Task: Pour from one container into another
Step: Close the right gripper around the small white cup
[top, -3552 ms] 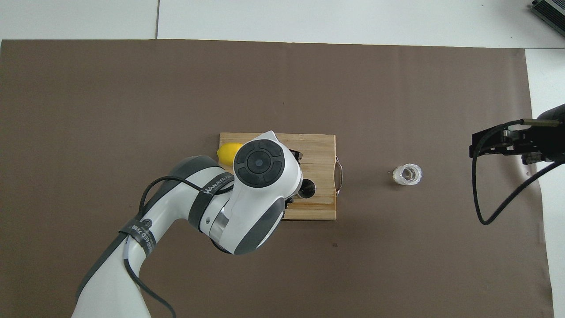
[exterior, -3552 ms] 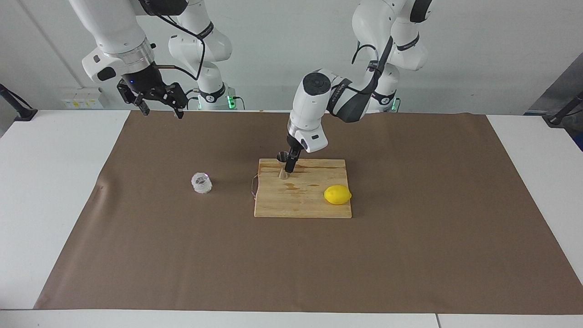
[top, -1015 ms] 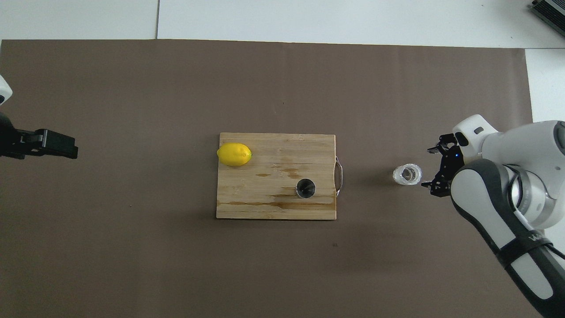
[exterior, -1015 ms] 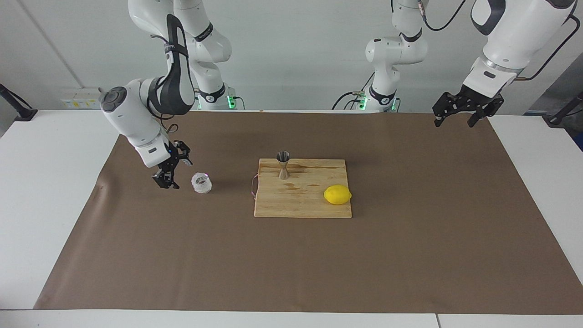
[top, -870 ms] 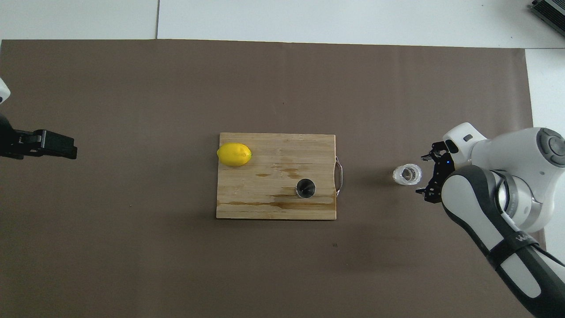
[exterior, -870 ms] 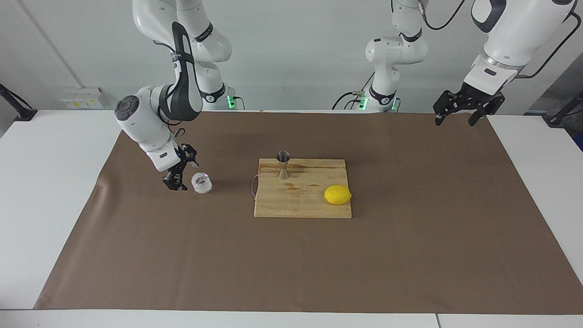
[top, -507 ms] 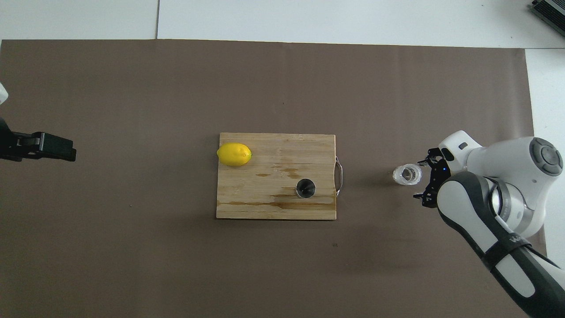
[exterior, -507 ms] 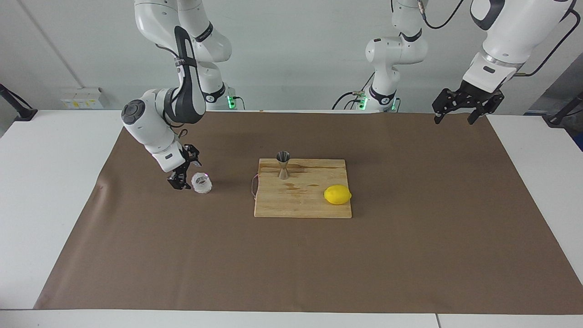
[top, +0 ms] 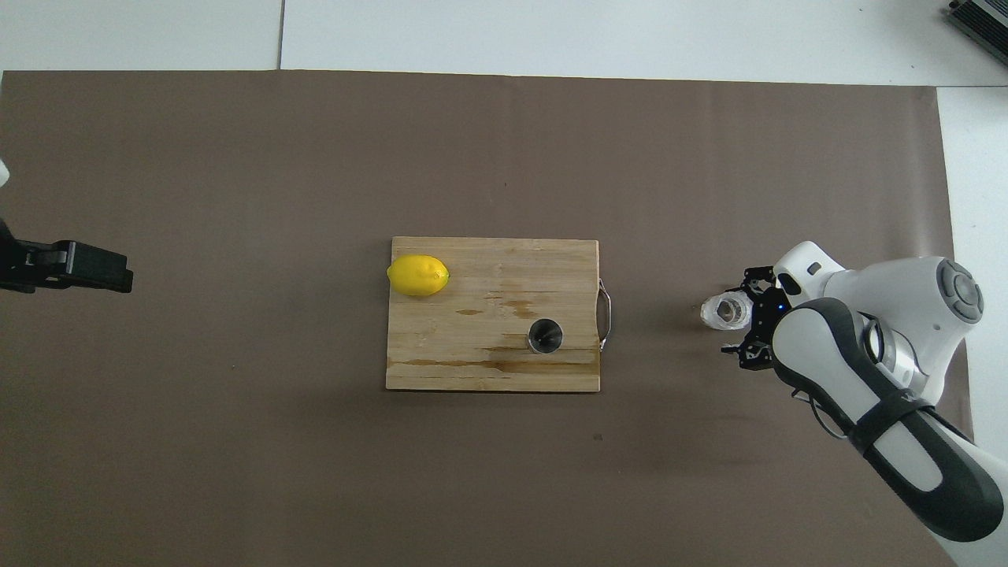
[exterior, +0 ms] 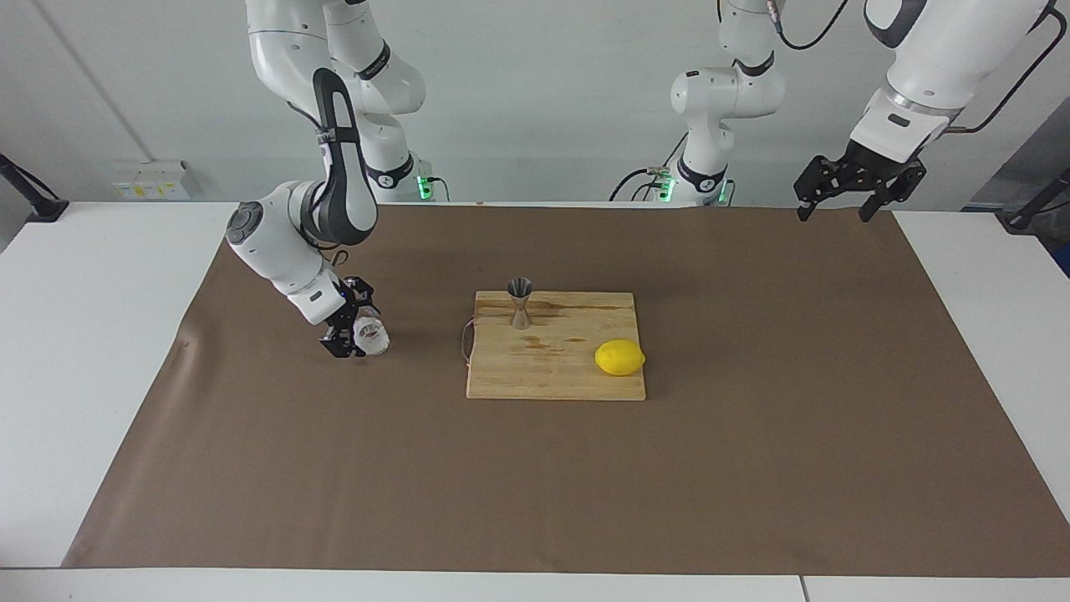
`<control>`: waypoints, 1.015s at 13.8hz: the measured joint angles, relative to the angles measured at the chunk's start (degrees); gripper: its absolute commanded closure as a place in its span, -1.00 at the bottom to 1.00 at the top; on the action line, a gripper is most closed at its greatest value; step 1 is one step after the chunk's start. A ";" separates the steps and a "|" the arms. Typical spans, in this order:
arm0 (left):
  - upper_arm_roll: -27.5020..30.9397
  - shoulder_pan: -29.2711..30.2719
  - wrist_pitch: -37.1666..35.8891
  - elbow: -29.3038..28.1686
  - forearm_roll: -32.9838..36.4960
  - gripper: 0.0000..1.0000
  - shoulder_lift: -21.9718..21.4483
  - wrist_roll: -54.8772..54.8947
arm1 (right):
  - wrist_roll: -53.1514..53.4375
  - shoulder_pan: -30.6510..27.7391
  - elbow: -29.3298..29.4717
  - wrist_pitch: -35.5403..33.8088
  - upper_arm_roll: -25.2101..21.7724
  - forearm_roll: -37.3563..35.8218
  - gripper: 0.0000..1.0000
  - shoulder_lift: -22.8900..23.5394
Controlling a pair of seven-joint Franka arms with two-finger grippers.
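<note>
The clear faceted glass cup (exterior: pixel 371 337) stands on the brown mat toward the right arm's end of the table; it also shows in the overhead view (top: pixel 725 312). My right gripper (exterior: pixel 354 328) is low and open, with its fingers on either side of the cup's outer edge, also seen from overhead (top: pixel 741 316). The metal hourglass jigger (exterior: pixel 520 303) stands upright on the wooden cutting board (exterior: pixel 552 376), near the corner closest to the robots and the cup (top: pixel 545 335). My left gripper (exterior: pixel 836 196) waits open and empty, raised over the left arm's end of the mat.
A yellow lemon (exterior: pixel 619 358) lies on the board's edge toward the left arm's end (top: pixel 418 276). The board (top: pixel 472 362) has a metal handle (top: pixel 605 315) facing the cup. A brown mat (exterior: pixel 752 468) covers the table.
My right gripper has moved in from beside the glass cup until its open fingers flank it. The left arm has risen and moved away from the board to its own end of the table. The cup and jigger have not moved.
</note>
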 measured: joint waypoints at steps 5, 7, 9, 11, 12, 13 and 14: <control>0.05 0.01 -0.06 -0.01 0.00 -1.00 -0.02 0.00 | -0.14 0.02 0.03 0.02 0.00 1.38 -0.63 0.01; 0.05 0.01 -0.17 -0.08 0.00 -1.00 -0.02 0.00 | -0.14 0.03 0.05 0.09 0.00 1.39 -0.44 0.01; 0.05 0.01 -0.22 -0.09 0.00 -1.00 -0.03 0.00 | -0.15 0.03 0.05 0.10 0.00 1.39 -0.14 0.01; 0.05 0.01 -0.23 -0.09 0.00 -1.00 -0.06 0.00 | -0.15 0.03 0.22 0.59 0.00 1.40 0.15 -0.02; 0.05 0.01 -0.23 -0.09 0.00 -1.00 -0.07 0.00 | -0.15 0.03 0.21 0.59 0.00 1.40 0.31 -0.01; 0.05 0.01 -0.23 -0.09 0.00 -1.00 -0.08 0.00 | -0.15 0.03 0.25 0.62 0.00 1.40 0.42 -0.02; 0.05 0.01 -0.23 -0.09 0.00 -1.00 -0.08 0.00 | -0.15 0.03 0.29 0.64 0.00 1.40 0.51 -0.06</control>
